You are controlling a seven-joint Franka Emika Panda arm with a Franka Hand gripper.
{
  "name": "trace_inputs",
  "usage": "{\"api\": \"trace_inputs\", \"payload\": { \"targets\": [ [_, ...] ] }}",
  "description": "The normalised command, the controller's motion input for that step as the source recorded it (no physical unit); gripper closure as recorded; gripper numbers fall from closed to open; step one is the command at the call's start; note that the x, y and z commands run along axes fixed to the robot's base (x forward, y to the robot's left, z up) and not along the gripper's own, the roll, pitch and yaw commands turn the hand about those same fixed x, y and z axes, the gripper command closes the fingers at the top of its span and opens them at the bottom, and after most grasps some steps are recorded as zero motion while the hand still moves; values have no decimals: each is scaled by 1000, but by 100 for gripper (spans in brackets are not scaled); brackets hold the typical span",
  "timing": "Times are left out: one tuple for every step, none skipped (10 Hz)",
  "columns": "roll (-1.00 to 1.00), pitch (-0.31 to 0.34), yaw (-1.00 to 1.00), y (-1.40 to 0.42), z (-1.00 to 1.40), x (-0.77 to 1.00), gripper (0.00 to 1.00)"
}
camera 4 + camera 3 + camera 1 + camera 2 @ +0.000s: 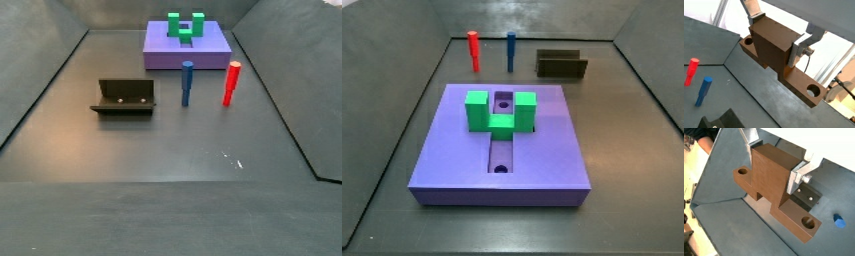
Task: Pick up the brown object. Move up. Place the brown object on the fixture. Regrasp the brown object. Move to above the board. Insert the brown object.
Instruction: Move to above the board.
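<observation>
Jaws (779,41) grip brown object (774,47) aloft.

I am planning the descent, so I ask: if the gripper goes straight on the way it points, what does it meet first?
Probably the dark floor, with the brown object touching first. The gripper is shut on it, and the fixture shows just beside its line; depth is unclear.

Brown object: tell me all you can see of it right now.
The brown object looks wooden: a raised block in the middle and a low bar end with a round hole on each side. It shows in both wrist views, clamped at the block between the fingers of the gripper, above the dark floor and touching nothing else. Neither side view shows it.
</observation>
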Motion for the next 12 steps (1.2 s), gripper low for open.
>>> {"api": "trace_inputs", "payload": {
  "targets": [
    [2,107,11,-21,192,48,100],
    [-1000,57,-54,-1400,271,-1060,100],
    [-1000,37,-50,-1400,279,-1083,100],
    [-1000,9,-38,-1400,282,-1172,100],
    [-1000,7,-32,-1400,259,-1202,100],
    [-1000,6,-26,-1400,250,-1183,100],
    [-1000,4,-24,-1400,259,-1193,100],
    [-1000,-12,-19,-610,104,-561,100],
    [-1000,-7,-17,-234,20,-257,100],
    [-1000,9,-26,-107,21,-120,100],
    [-699,-10,-16,-76,19,-93,100],
    [-543,-24,-14,-44,-2,-85,100]
  ]
}}
